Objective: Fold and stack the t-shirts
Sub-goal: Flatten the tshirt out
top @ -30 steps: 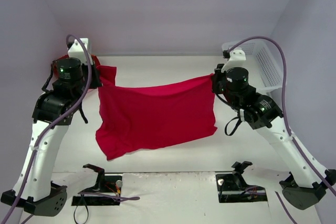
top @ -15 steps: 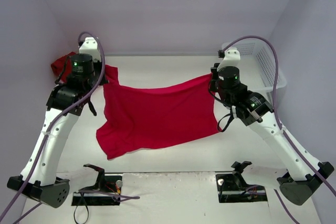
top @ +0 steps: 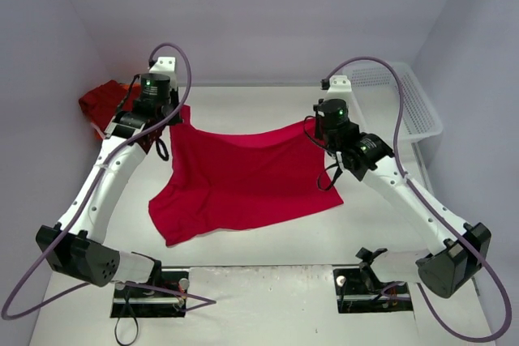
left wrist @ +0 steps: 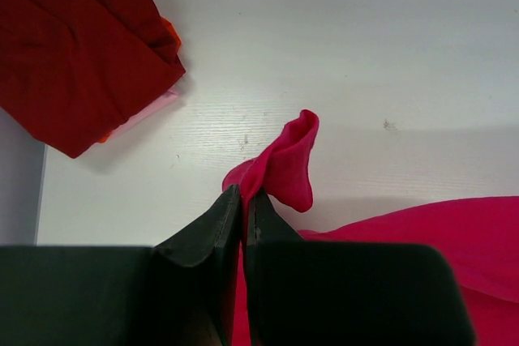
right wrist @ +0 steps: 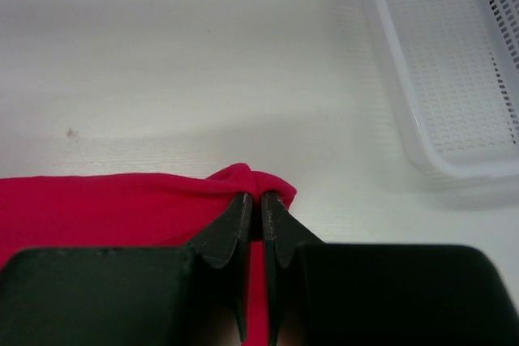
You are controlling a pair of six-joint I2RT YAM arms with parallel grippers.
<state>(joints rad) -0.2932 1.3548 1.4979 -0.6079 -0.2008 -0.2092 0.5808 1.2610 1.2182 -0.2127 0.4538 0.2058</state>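
I am holding the t-shirt [top: 243, 184] spread crosswise, left gripper [left wrist: 243, 194] and right gripper [right wrist: 261, 198] each pinching a far corner.

Table [top: 259, 115] with t-shirts [top: 243, 188] and basket [top: 405, 107].

Bright, even overhead light; soft shadows on the worktop [top: 268, 257] under cloth and arms. Wrist views sharp, near jaws dark and slightly soft. No glare.

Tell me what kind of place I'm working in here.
Likely a robot test booth, not a home: plain pale walls enclose a white table, with a white plastic mesh basket and a red cloth t-shirt.
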